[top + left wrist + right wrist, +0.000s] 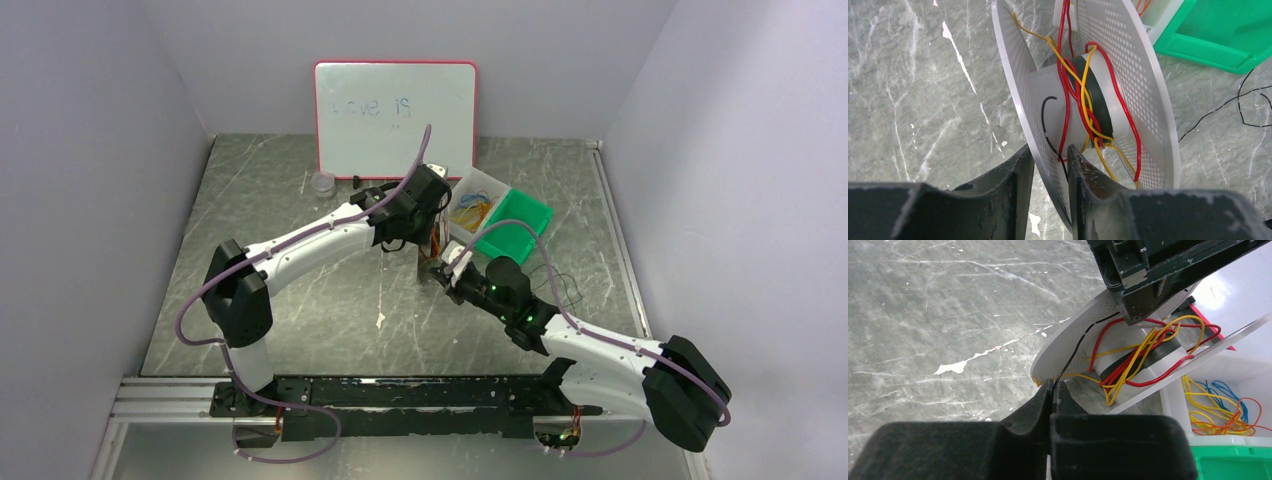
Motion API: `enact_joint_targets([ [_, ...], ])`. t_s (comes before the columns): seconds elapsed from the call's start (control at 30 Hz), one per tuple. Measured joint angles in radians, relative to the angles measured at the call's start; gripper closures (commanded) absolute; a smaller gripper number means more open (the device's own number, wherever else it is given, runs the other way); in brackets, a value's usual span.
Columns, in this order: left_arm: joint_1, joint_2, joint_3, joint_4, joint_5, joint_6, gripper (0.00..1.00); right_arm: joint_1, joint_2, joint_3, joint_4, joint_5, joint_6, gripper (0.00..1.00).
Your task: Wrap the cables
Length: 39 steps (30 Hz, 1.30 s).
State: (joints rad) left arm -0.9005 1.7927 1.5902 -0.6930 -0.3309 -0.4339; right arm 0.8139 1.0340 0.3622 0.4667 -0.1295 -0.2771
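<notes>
A white perforated spool [1018, 75] stands on edge, with red and yellow cables [1083, 100] looped round its hub. My left gripper [1049, 153] is closing on the spool's near flange, one finger on each side. A thin black cable [1073, 355] runs from the spool [1068, 340] down into my right gripper [1053, 385], which is shut on it just below the flange. More black cable [1228, 102] trails over the table at the right. In the top view the left gripper [425, 215] and the right gripper [445, 272] meet at the spool [437, 240].
A white bin [1218, 410] holding yellow, blue and orange wires and a green bin [515, 225] sit just right of the spool. A whiteboard [395, 115] leans on the back wall, with a small clear cup [322, 182] at its left.
</notes>
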Motion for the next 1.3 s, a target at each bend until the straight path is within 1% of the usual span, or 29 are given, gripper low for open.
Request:
enact_joint_targets([
  [0.17,0.000,0.000,0.000,0.000,0.000,0.000,0.69,0.001,0.004,-0.006,0.016,-0.001,0.003,1.00],
  [0.33,0.000,0.000,0.000,0.000,0.001,0.000,0.77,0.002,0.015,-0.014,0.045,-0.001,0.008,1.00],
  [0.53,0.000,0.000,0.000,0.000,0.000,0.000,0.92,0.006,0.037,-0.014,0.083,-0.005,0.016,1.00],
  [0.8,-0.002,0.001,0.000,-0.001,-0.006,0.000,0.93,0.029,0.090,-0.002,0.121,-0.008,0.036,0.99],
  [0.83,-0.002,0.001,0.000,-0.001,-0.007,0.000,0.93,0.032,0.098,0.000,0.125,-0.008,0.040,0.97],
  [0.97,-0.002,0.000,0.000,-0.001,-0.013,0.000,0.93,0.045,0.121,0.014,0.127,0.000,0.069,0.78],
  [1.07,-0.003,-0.002,-0.001,-0.001,-0.023,0.000,0.93,0.053,0.122,0.026,0.127,0.007,0.089,0.68],
  [1.17,-0.004,-0.016,-0.011,0.000,-0.039,0.001,0.93,0.058,0.106,0.031,0.123,0.006,0.106,0.62],
  [1.3,-0.003,-0.055,-0.034,0.004,-0.063,0.005,0.93,0.059,0.040,0.031,0.079,0.003,0.137,0.53],
])
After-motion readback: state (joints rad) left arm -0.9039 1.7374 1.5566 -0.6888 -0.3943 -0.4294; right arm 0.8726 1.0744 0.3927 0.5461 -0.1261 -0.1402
